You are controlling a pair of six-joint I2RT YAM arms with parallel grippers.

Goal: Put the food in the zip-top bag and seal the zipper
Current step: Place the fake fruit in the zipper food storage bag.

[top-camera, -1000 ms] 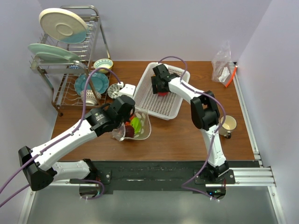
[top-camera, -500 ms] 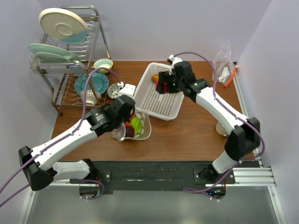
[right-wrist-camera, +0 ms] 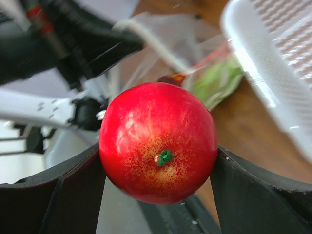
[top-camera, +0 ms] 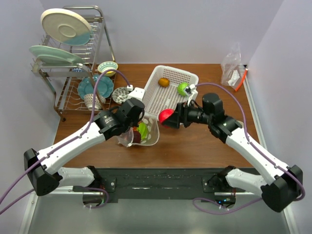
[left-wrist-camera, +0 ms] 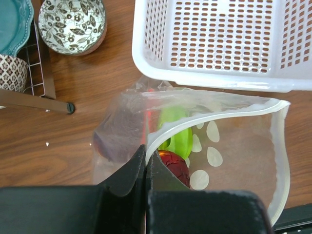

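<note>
The right claw (top-camera: 171, 118) grips the red apple (right-wrist-camera: 158, 141), one finger on each flank, stem end facing the wrist camera. It hangs above the worktop (top-camera: 195, 146), just off the near rim of the white basket (top-camera: 148, 90).

What the next move turns on: in the overhead view the zip-top bag (top-camera: 151, 137) lies directly left of the apple and slightly lower in the frame, near but not touching. Its mouth opens to the right, towards the apple. The mouth's long axis runs roughly top to bottom in that view, so a leftward carry would meet it square on. The right arm is the one placed to deliver it.

The left claw (left-wrist-camera: 146, 158) is shut on one lip of the bag, pinching the pale zipper (left-wrist-camera: 219, 113) and lifting that edge. The strip arcs away to the right edge of the left wrist view and down. The clear film makes the gape hard to judge, though it looks wide enough for the apple.

Green pieces (left-wrist-camera: 176, 134) and a dark red piece (left-wrist-camera: 171, 165) already sit inside, filling the left of the bag. The free room is on the right, by the mouth. A small orange (top-camera: 164, 82) and a green ball (top-camera: 183, 88) remain in the basket, upper middle of the overhead view.

The wooden top is flat and bare around the bag, and the basket wall stands just above its mouth.
</note>
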